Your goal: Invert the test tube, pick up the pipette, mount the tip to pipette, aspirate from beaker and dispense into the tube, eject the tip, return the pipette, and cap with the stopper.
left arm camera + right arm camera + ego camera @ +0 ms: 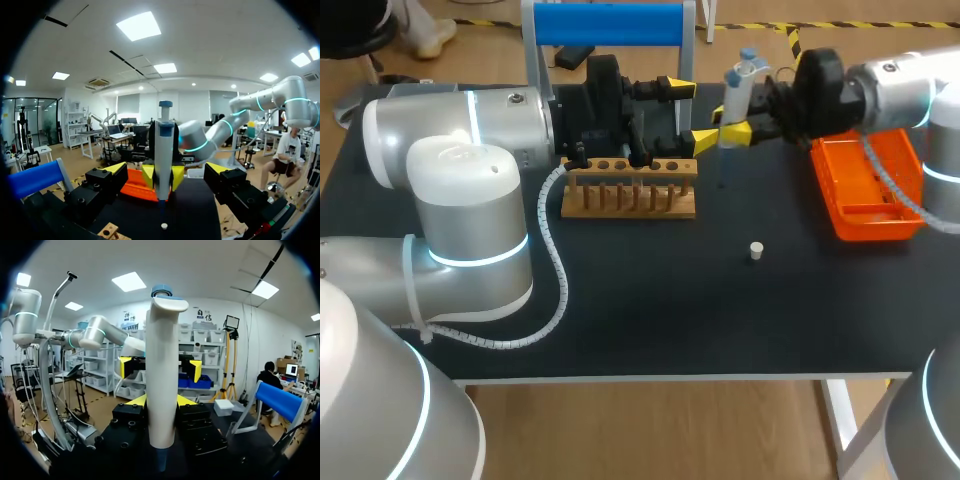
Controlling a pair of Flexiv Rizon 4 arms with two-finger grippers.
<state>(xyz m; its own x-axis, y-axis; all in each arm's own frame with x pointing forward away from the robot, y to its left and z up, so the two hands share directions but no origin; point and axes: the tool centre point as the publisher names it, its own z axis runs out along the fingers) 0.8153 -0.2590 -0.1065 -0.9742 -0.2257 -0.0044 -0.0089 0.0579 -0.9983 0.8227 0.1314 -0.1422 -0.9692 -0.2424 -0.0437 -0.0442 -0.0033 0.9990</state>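
White with a blue cap, the pipette [738, 92] stands upright above the far part of the black surface [650, 320]. The right tool [732, 131] clamps its body between both fingers. The left tool [689, 114] faces it from just beside, fingers spread wide and holding nothing.

The pick-up looks done, and I judge that the mounting step is done too. A blue tip is already fitted on the pipette's lower end. The next move calls for keeping the pipette vertical and bringing it between the left tool's open fingers for a handover.

A wooden rack [630, 190] sits near the far edge, close by the left tool. An orange basket [870, 190] lies toward the far right corner, and a small white stopper [756, 250] stands alone near the middle. A blue-barred stand [610, 24] is at the far edge.
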